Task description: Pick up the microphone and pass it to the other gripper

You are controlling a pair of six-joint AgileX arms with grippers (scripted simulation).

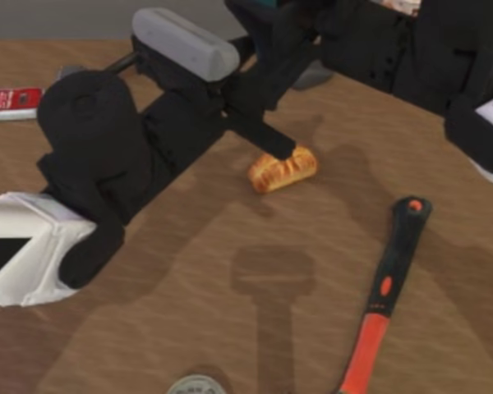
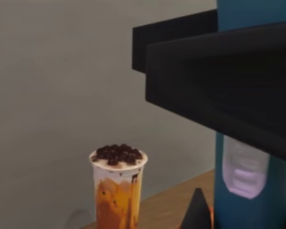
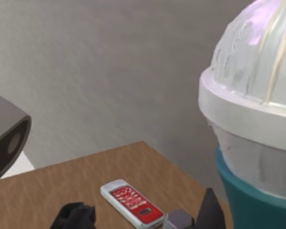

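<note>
at the handover: microphone [image 2: 245, 191] held off the table between both arms at the far middle, pass apparently under way.
left gripper [image 1: 283, 148]: finger state, cannot tell.
right gripper: in view at the mic.
mic: smooth teal handle, white switch strip, ribbed silvery dome.
nearer: glossy hammer [image 1: 378, 308], crusty bread [image 1: 283, 168].
</note>
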